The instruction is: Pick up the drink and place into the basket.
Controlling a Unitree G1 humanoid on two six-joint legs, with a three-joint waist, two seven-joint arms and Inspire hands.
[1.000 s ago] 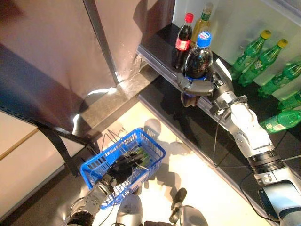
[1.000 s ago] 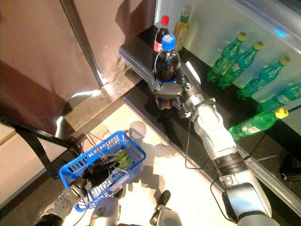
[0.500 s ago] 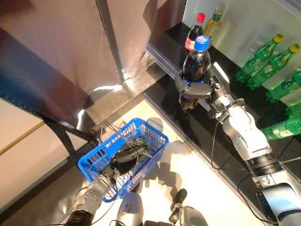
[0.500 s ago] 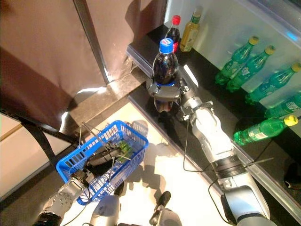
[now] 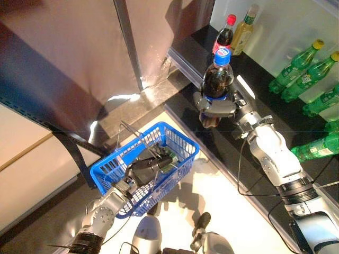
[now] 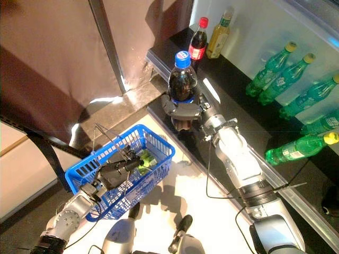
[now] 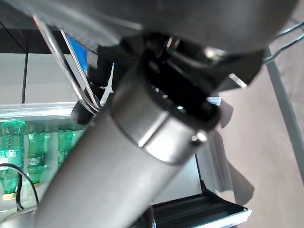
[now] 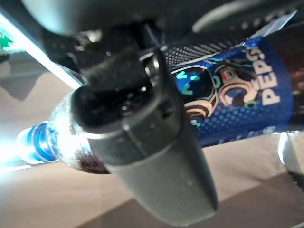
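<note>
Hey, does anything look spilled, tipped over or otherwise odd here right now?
Nothing spilled or damaged. The right hand holds the dark cola bottle upright with its cap on, over the black shelf's edge. The left hand grips the blue basket, which hangs tilted. The green bottles stand upright.

1. My left hand [image 5: 142,170] holds the basket's handle; its fingertips are in view above the contents.
2. I can't identify the green items [image 6: 145,157] under it.
3. At three o'clock, green bottles [image 5: 332,100] are cut by the edge.
</note>
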